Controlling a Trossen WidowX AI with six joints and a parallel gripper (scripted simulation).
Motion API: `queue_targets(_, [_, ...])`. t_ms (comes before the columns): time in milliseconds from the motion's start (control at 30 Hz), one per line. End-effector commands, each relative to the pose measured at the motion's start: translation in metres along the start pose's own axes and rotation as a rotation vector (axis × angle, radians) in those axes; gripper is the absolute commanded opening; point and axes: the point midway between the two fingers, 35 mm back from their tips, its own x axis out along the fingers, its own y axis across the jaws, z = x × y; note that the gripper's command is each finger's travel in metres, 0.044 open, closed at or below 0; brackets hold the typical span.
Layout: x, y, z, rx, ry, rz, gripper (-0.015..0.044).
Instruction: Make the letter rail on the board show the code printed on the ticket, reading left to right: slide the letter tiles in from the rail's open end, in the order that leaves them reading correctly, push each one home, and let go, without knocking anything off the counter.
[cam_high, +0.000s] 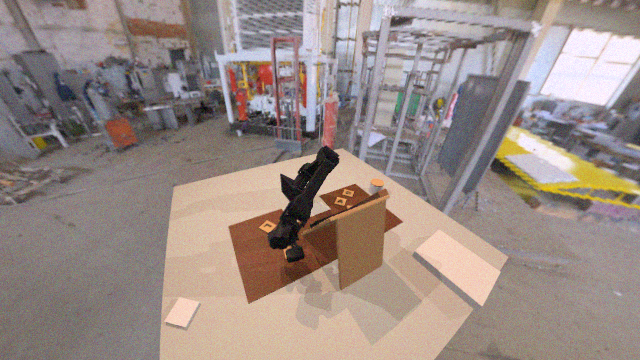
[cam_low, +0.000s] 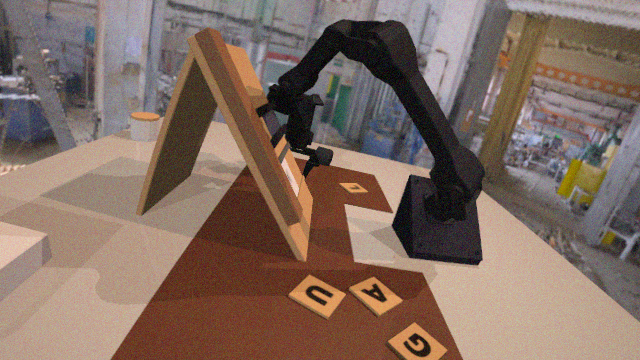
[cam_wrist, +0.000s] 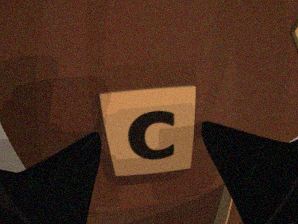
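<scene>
In the wrist view the C tile (cam_wrist: 152, 132) lies face up on the brown mat (cam_wrist: 150, 35). My gripper (cam_wrist: 151, 134) is open, one finger on each side of the tile, with gaps showing; nothing is held. A tile that looks like L (cam_high: 267, 226) (cam_low: 353, 188) lies nearby. The U tile (cam_low: 317, 296), A tile (cam_low: 376, 296) (cam_high: 341, 201) and G tile (cam_low: 417, 344) (cam_high: 348, 193) lie on the mat's other side. The leaning board (cam_high: 362, 245) (cam_low: 175, 135) stands between. Its rail face is seen edge-on; I cannot read a code or rail letters.
A jar with an orange lid (cam_high: 376, 186) (cam_low: 145, 126) stands behind the board. A large pale box (cam_high: 462, 265) and a small pale block (cam_high: 183, 312) rest on the counter (cam_high: 210, 200). The board's upper part is close beside my wrist. The arm's base (cam_low: 440, 225) stands beside the mat.
</scene>
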Motion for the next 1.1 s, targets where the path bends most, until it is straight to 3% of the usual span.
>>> queue_targets(0, [0.000,0.000,0.000,0.004,0.003,0.003,0.0313])
queue_targets(433, [0.000,0.000,0.000,0.004,0.003,0.003,0.0227])
queue_targets(733, [-0.006,0.000,-0.001,0.004,0.003,0.003,0.0000])
queue_targets(1067, [-0.011,0.000,-0.002,0.004,0.003,0.003,0.0000])
